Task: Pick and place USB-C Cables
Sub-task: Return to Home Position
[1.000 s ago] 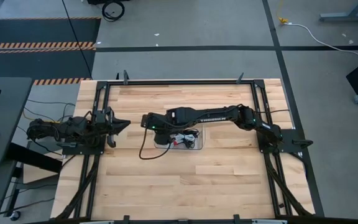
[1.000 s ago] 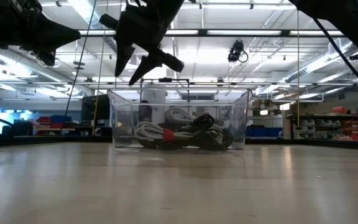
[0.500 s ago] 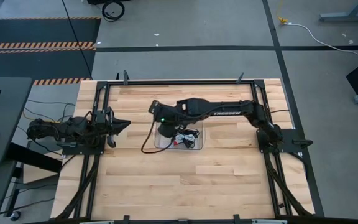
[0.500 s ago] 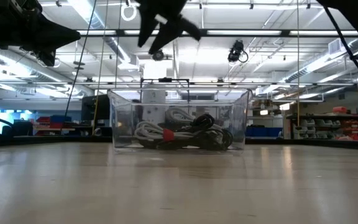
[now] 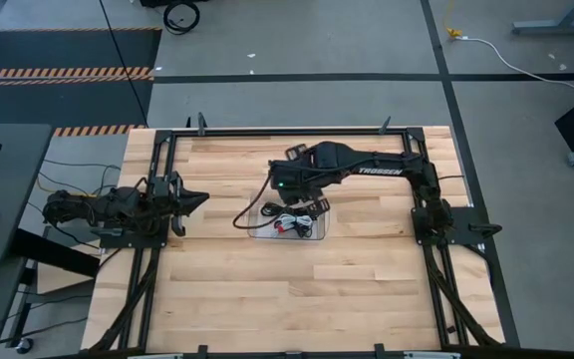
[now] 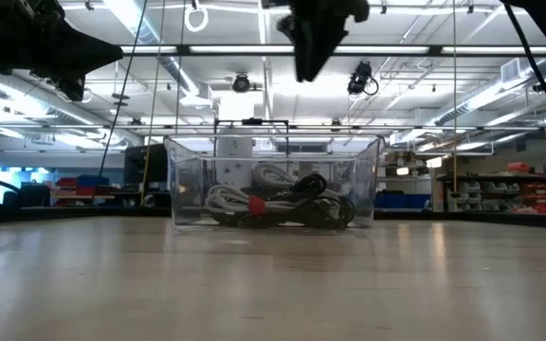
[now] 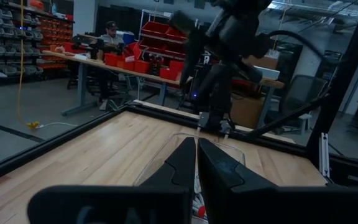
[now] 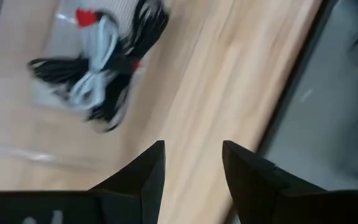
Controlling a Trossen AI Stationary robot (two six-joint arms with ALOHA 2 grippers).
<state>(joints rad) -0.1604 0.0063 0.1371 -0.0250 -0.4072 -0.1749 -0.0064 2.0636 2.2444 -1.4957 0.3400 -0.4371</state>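
Note:
Several USB-C cables (image 5: 289, 221), black and white bundles and one with red, lie in a heap on the floor of a clear open box (image 5: 257, 231) at the table's middle. They also show through the box wall (image 6: 183, 180) as cables (image 6: 278, 204) and from above as cables (image 8: 98, 68). My right gripper (image 5: 310, 205) hangs open and empty high above the box's right part, pointing steeply down; the low view shows this gripper (image 6: 313, 43) well above the rim. My left gripper (image 5: 199, 198) waits shut at the table's left edge, pointing toward the box.
A black metal frame (image 5: 412, 150) runs round the wooden table top. A black wire (image 5: 239, 221) trails from my right arm down beside the box's left end. Bare wood lies near the front edge (image 5: 297, 309). A person (image 7: 109, 30) sits at a bench far behind.
My right gripper has risen and swung from beside the box's left end toward the table's right, to above the box. It has rolled about its own axis and tipped to point steeply down. The cables and box have not moved.

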